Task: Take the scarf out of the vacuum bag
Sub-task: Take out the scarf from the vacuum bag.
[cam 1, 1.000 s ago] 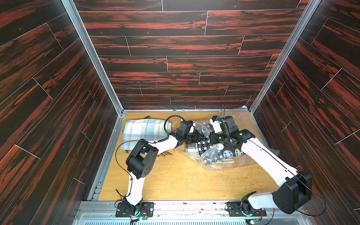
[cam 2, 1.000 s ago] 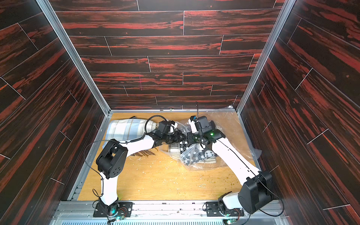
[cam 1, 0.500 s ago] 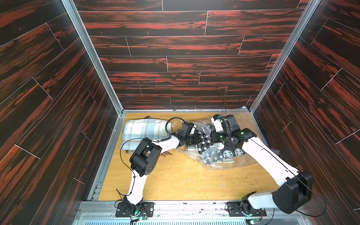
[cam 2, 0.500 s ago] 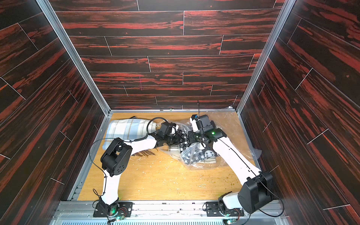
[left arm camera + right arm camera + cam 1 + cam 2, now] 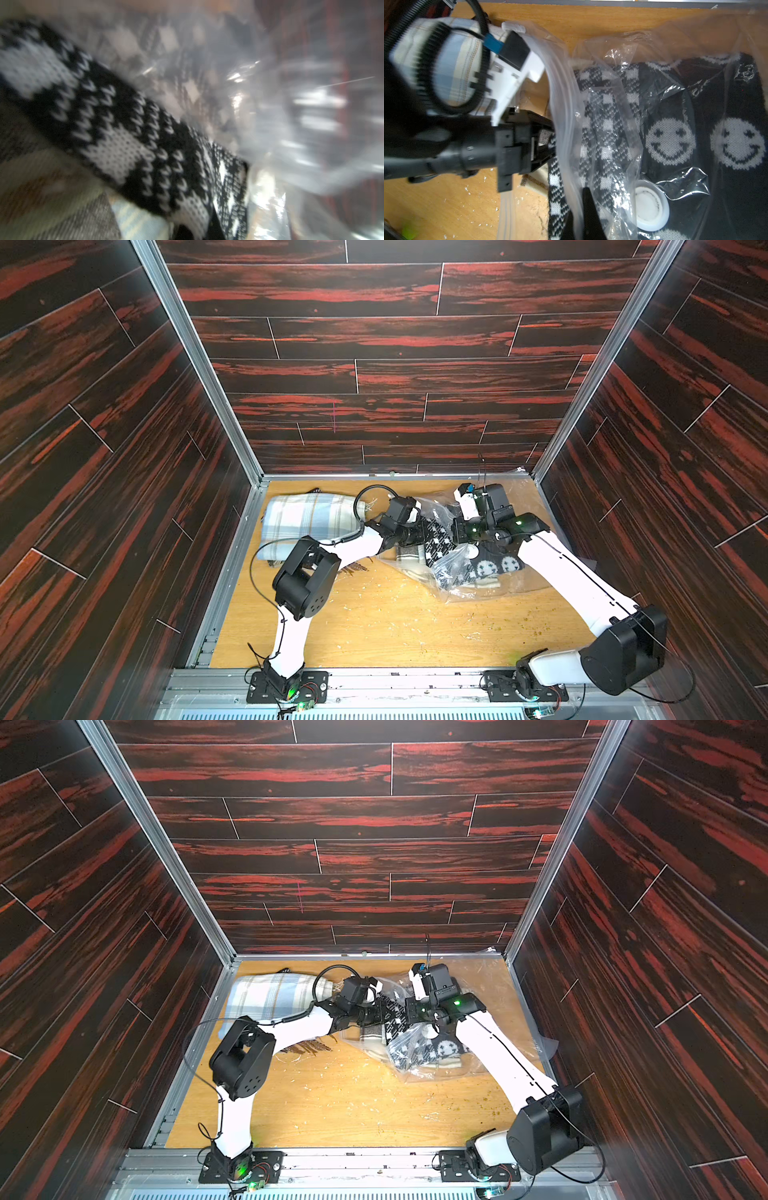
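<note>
Near edge of worktop (image 5: 374,639): logged only crumbs, no task items.

Mid worktop, toward the right edge: found vacuum bag (image 5: 467,572) lying crumpled, scarf (image 5: 438,537) still inside, one fold reaching the mouth.

Compared with a second ago: recorded left gripper (image 5: 422,536) pushed further into the bag mouth, jaws gone from half open to closed, by all appearances on that black-and-white fold. Recorded no change at right gripper (image 5: 580,209): closed on the clear plastic near the white valve (image 5: 651,209), same pinch as before.

Judged meaning: grasp made, mouth held open; pull-out not yet begun.

Far left corner: noted folded plaid cloth (image 5: 307,516), outside the bag, untouched.

View check:
- Top views: got both arms and the whole layout, no sight of either set of tips.
- Right wrist view: got the right pinch, the valve, the smiley pattern, and the left fingers veiled by plastic.
- Left wrist view: blurred; got knit close up, jaw tips just in at the bottom edge.
</note>
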`<state>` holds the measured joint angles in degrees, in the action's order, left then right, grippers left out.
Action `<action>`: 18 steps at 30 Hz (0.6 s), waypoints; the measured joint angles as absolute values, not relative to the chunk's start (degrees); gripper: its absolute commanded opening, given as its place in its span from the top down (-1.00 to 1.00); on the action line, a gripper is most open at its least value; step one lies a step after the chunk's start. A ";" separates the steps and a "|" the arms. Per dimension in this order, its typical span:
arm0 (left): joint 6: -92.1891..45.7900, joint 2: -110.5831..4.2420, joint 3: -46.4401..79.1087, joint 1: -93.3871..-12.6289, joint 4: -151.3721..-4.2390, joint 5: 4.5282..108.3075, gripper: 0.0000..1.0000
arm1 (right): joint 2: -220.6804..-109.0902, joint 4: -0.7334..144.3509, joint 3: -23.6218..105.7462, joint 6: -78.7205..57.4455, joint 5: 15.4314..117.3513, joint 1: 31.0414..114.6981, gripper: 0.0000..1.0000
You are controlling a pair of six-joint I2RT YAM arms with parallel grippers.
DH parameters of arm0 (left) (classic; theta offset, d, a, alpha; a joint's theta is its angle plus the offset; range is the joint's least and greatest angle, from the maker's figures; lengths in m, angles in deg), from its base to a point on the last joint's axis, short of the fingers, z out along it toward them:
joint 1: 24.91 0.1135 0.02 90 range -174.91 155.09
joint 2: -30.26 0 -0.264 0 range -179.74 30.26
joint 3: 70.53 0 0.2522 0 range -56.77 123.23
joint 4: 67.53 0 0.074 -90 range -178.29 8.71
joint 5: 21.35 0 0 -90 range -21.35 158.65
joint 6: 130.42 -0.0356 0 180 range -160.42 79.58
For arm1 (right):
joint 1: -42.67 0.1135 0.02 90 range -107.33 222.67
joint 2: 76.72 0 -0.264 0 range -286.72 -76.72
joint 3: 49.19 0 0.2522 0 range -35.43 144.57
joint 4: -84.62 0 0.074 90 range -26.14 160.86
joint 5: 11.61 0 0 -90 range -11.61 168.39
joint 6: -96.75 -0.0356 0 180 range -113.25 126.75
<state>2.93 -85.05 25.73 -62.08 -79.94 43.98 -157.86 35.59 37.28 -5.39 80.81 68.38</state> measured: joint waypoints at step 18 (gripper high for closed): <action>-2.31 -78.69 28.83 -61.97 -92.45 48.55 1.00 | -158.48 35.72 37.28 -5.00 82.23 68.32 1.00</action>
